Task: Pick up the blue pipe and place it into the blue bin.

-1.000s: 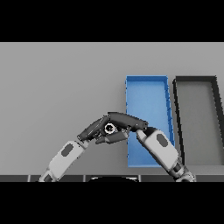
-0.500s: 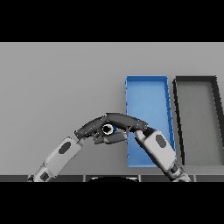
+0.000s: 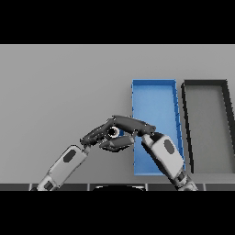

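Fingers of the right hand (image 3: 131,125) are curled over the blue pipe (image 3: 114,132), of which only a small round end is seen, so its long axis cannot be told. The left hand (image 3: 94,136) is met there too, its grip not discernible. The blue bin (image 3: 153,98) lies just to the right on the surface (image 3: 59,87), beside a black bin (image 3: 206,124); the right hand is judged nearer.

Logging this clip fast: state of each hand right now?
Left hand: cannot be told.
Right hand: cannot be told; blue pipe barely shows.
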